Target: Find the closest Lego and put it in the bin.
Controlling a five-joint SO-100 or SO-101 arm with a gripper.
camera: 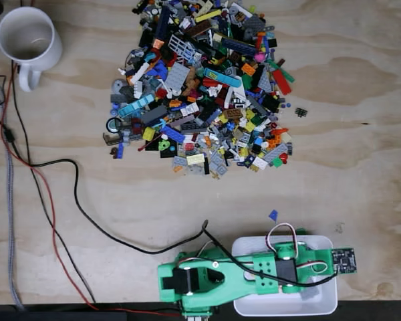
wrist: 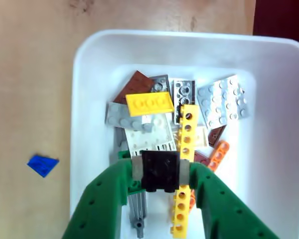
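In the wrist view my gripper (wrist: 160,172) is clenched on a black Lego piece (wrist: 159,169), poised over the white bin (wrist: 89,99) and its loose bricks. A blue piece (wrist: 42,165) lies on the tabletop (wrist: 30,74) at nine o'clock.

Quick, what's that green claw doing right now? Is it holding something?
Gripper: closed on a black Lego piece, held over the white bin.
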